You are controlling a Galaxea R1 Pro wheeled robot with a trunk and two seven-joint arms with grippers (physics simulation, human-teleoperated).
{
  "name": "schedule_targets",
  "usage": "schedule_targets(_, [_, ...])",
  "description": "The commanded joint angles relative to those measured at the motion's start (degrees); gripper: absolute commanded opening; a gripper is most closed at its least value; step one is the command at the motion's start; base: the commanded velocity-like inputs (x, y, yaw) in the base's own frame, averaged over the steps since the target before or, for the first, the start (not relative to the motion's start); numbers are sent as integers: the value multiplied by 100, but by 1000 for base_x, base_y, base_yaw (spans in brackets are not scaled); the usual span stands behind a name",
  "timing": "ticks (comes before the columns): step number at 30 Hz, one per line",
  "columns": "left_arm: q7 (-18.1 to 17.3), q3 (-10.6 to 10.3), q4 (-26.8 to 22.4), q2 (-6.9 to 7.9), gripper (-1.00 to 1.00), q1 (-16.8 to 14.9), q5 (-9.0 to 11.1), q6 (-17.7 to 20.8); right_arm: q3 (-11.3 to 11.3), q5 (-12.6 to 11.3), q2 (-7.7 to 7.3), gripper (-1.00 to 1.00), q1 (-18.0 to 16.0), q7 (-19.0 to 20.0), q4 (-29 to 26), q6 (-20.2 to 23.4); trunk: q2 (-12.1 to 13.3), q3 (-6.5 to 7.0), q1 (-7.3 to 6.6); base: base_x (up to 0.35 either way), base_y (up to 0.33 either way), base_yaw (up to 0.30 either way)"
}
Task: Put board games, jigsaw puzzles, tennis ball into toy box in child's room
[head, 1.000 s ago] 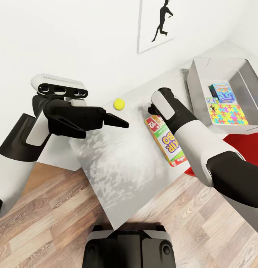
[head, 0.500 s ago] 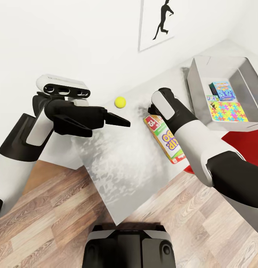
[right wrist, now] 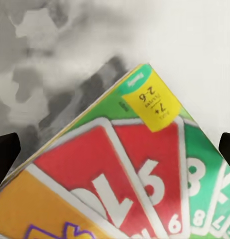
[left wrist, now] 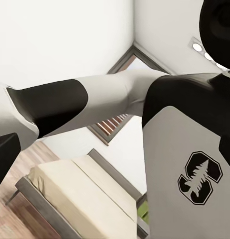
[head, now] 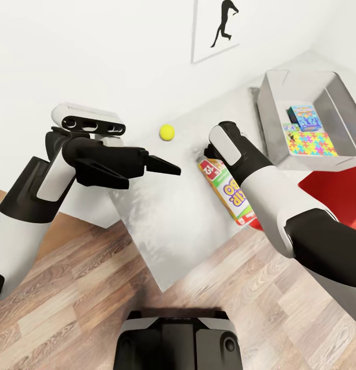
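The SKIP-BO board game (head: pixel 230 194) is held in my right gripper, and the tennis ball (head: pixel 166 132) rests on the table near the wall. My right gripper (right wrist: pixel 116 149) holds the game by its far end, with a fingertip (right wrist: pixel 5 152) at each side of the wrist view. In the head view the right wrist (head: pixel 227 146) hides it. My left gripper (head: pixel 172 168) hangs open above the table, short of the ball. The toy box (head: pixel 273 97) at the table's right end holds a jigsaw puzzle (head: pixel 312 143) and a blue game box (head: pixel 304 117).
A red chair (head: pixel 335 190) stands under the table's right end, beside my right forearm. A silhouette picture (head: pixel 221 28) hangs on the white wall behind. The left wrist view looks past my right arm (left wrist: pixel 189 164) to the bed (left wrist: pixel 75 191). Wood floor lies in front.
The whole view has shifted, so the table, ball and toy box sit higher in the picture. Both arms keep the same pose, and the SKIP-BO game is gripped in my right gripper.
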Motion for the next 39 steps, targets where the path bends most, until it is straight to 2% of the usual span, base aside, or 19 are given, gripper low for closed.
schedule_targets(1, [-13, -12, 1, 7, 100, -7, 19, 60, 27, -59, -4, 100, -6, -49, -2, 17, -10, -8, 1, -237, 18, 0])
schedule_targets(12, [-9, -16, 1, 7, 100, -8, 19, 60, 19, -59, -4, 100, -6, -46, 0, 28, -10, -8, 1, -156, 27, 0])
schedule_targets(39, [70, -20, 43, -7, 100, -2, 12, 60, 15, -59, -6, 100, -6, -37, 0, 35, -10, -8, 1, -62, 60, 0])
